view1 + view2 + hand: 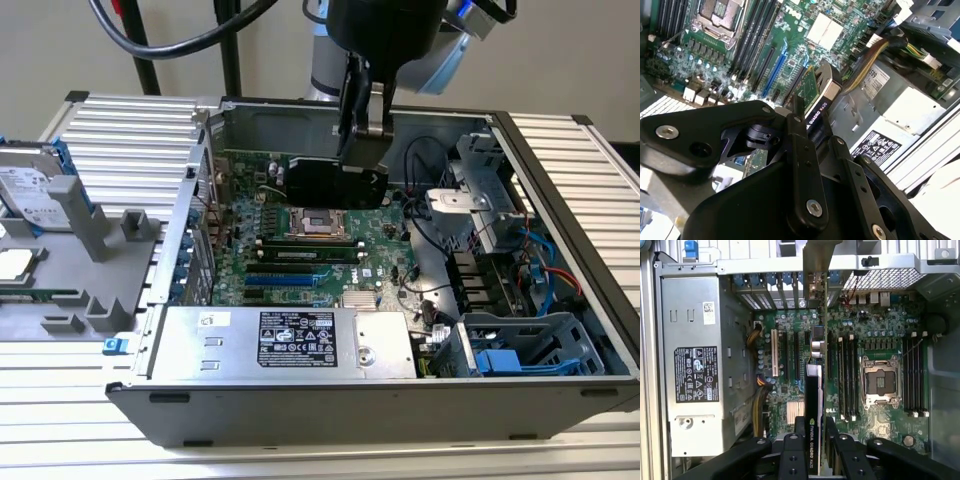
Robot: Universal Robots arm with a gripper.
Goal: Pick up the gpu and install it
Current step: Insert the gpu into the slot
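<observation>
Tool [362, 140]: clenched on the gpu [335, 183], which we hold edge-down above the motherboard [300, 265] inside the open computer case [560, 200].

Risk, in our judgement: a tilted card could miss the expansion slot [774, 353] or catch its bracket [816, 260] on the rear wall.

Views: the first wrist view gives bracket alignment; the exterior view adds the hard drive [30, 190] on the surface [130, 130].

Even, bright overhead light fills the exterior view; the ribbed desk [560, 160] reads pale and slightly washed out, and the open computer case [330, 400] holds soft shadow inside. In the second wrist view the black tool [805, 150] looms dark and blurred, with white glare at the lower left and lower right corners.
</observation>
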